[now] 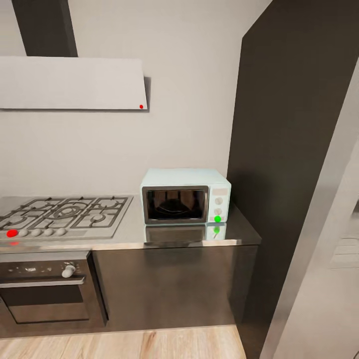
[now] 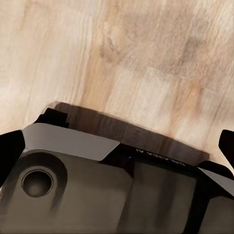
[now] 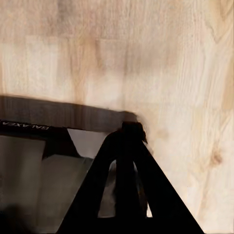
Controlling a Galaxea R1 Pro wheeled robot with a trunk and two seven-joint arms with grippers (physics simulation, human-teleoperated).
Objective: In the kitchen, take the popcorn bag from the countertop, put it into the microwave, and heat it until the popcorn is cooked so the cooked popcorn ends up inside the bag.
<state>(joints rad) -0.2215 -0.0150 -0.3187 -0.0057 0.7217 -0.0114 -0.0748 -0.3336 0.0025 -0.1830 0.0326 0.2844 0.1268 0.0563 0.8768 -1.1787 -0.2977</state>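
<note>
The pale blue microwave (image 1: 184,195) stands on the grey glossy countertop (image 1: 129,240) against the wall, at the counter's right end. Its dark glass door looks closed, and a green dot (image 1: 217,219) glows below its two white knobs. The popcorn bag and the popcorn are out of view. In the left wrist view my left gripper (image 2: 116,146) is open, its dark fingertips (image 2: 7,151) wide apart at the frame's edges above the robot base and the wood floor. My right gripper (image 3: 130,130) is shut, fingers meeting in a point over the floor, with nothing seen between them.
A gas hob (image 1: 65,214) with a red knob (image 1: 12,233) lies left of the microwave. A built-in oven (image 1: 45,286) sits below it and a pale hood (image 1: 72,82) above. A tall dark cabinet (image 1: 289,149) and a steel panel (image 1: 319,279) close the right side.
</note>
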